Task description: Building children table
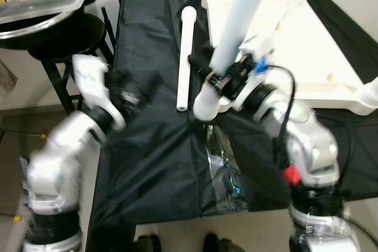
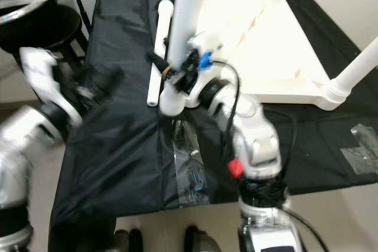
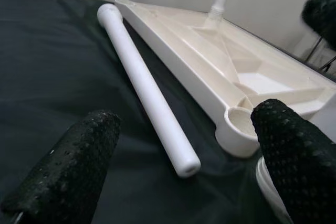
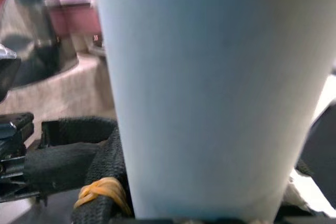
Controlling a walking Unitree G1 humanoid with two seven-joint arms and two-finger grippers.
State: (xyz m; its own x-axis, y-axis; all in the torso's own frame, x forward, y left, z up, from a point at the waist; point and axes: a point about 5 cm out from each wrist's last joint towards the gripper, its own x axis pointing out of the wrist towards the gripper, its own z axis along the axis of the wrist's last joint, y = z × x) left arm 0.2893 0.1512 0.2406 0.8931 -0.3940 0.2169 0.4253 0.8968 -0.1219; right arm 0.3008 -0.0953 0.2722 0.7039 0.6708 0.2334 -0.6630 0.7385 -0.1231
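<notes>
Right gripper (image 1: 220,77) clamped on a white table leg (image 1: 236,25), held upright just off the near corner of the upturned white tabletop (image 1: 295,45). Second table leg (image 1: 185,57) lies on the black cloth (image 1: 147,163) beside the tabletop. Left gripper (image 3: 184,166), fingers (image 3: 73,166) apart, hovers near that lying leg.

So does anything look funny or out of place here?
Yes: the white plastic tabletop lies upside down on the black cloth, with two legs standing up. One loose white leg lies beside it. The right end effector holds another leg.
</notes>
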